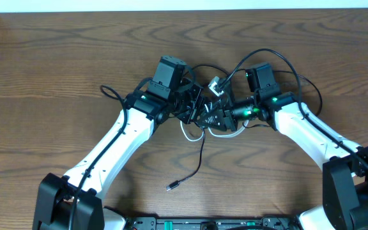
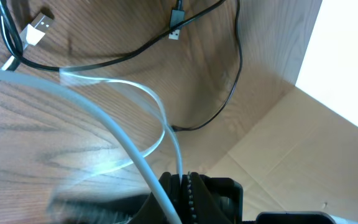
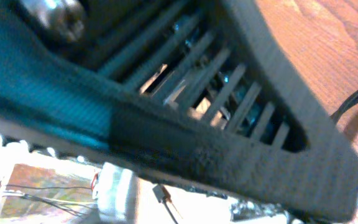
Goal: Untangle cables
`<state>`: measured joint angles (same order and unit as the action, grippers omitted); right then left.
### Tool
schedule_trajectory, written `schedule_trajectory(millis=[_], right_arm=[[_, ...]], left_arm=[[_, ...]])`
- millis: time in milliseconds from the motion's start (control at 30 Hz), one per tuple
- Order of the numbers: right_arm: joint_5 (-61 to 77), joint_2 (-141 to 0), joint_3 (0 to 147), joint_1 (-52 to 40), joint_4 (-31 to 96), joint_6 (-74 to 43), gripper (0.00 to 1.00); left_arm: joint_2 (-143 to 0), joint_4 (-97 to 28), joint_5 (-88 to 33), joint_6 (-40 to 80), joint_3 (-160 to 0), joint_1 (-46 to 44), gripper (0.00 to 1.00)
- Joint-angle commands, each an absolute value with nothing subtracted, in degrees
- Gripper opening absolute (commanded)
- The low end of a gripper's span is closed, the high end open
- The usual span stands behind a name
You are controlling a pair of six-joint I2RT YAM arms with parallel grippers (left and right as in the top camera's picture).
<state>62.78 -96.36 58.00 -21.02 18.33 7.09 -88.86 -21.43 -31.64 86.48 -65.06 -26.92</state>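
Wood table (image 1: 56, 57), left arm (image 1: 114, 144) and right arm (image 1: 312, 131) both angled inward, wrists nearly meeting. Left gripper (image 2: 185, 182) pinched tight on white cable (image 2: 129, 140). Right gripper (image 1: 219, 118) sits just beside the left gripper, its own view blocked, so jaw width cannot be told. Black cable (image 1: 200, 156) trails out from under the left gripper to a loose plug end (image 1: 171, 186). Looks mid-separation. Next, the right probably closes on the white cable, and the left gripper lets it go.

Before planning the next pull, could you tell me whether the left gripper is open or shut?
Shut: the left gripper has its jaws pressed together, with the white cable pinched between them.
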Motion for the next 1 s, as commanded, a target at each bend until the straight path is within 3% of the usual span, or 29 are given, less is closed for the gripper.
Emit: schedule_trajectory(millis=[0,133,200,400,600,800,967], right_arm=[[57.82,-95.42,58.06,-21.47,18.59,3.81,0.01],[54.54,-95.42,58.06,-21.26,19.09,3.81,0.01],[53.84,-95.42,58.06,-21.26,19.11,3.84,0.01],[45.65,-95.42,58.06,-20.78,20.82,2.48,0.01],[36.99,-95.53,58.04,-18.94,22.17,-0.45,0.01],[31.44,-95.55,58.04,-18.41,23.62,-0.36,0.01],[33.98,-95.46,58.06,-18.41,23.44,-0.47,0.01]], left_arm=[[-88.73,-21.58,-30.13,87.64,-64.62,-27.29,0.07],[-88.73,-21.58,-27.27,81.21,-64.62,-27.31,0.08],[-88.73,-21.58,-25.52,75.11,-64.62,-27.29,0.17],[-88.73,-24.12,-24.14,52.95,-64.62,-27.18,0.63],[-88.73,-32.40,-24.12,48.18,-64.62,-23.09,0.86],[-88.73,-39.66,-24.08,37.98,-64.62,-19.25,0.93],[-88.73,-44.25,-19.14,28.75,-64.62,-18.98,0.92]])
